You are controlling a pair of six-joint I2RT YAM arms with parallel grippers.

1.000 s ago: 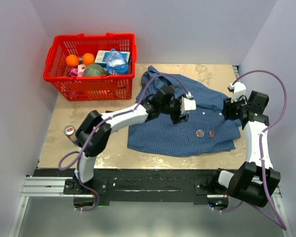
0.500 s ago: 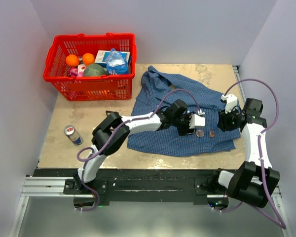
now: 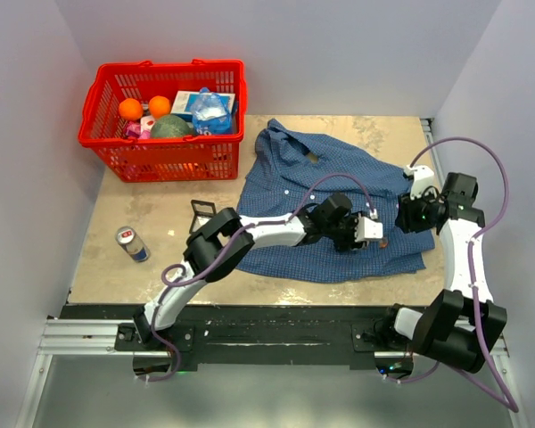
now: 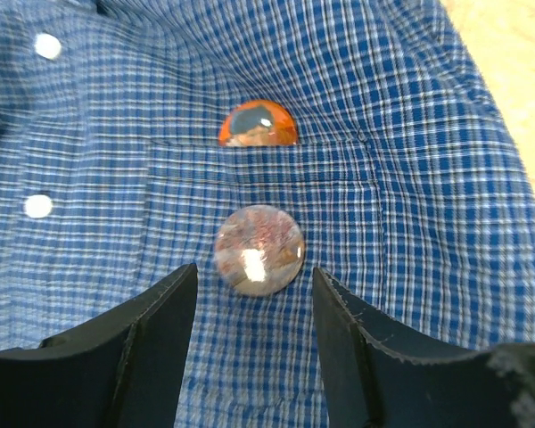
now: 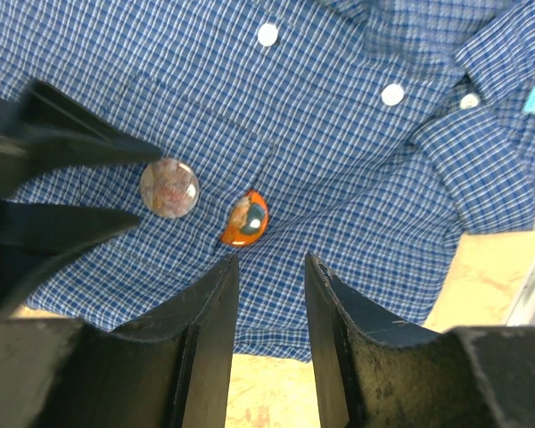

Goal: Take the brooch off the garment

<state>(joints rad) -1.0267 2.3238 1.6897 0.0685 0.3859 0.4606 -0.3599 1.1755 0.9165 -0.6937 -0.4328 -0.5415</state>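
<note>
We see the garment (image 3: pixel 285 160) spread over the right half of the counter (image 3: pixel 160 214), collar toward the top of the overhead frame. The brooch (image 4: pixel 259 250), a round mottled reddish-brown piece, sits on the chest pocket, just below the pocket's top hem. A glossy orange bead (image 4: pixel 258 125) peeks from that hem right above it. Two white buttons (image 4: pixel 46 45) run down the left edge of the left wrist frame.

The left hand (image 4: pixel 252 272) reaches across the shirt with its fingers spread. The brooch lies between the two tips, with a strip of cloth showing on either side. We cannot tell whether the tips press on the fabric.

The right hand (image 5: pixel 271 263) hangs over the same pocket from the right side of the overhead frame, its fingers also parted and holding nothing. In its own view the orange bead is just above its left fingertip.

A red basket (image 3: pixel 165 64) stands at the upper left of the counter. A small can (image 3: pixel 131 242) stands at the counter's left edge.
</note>
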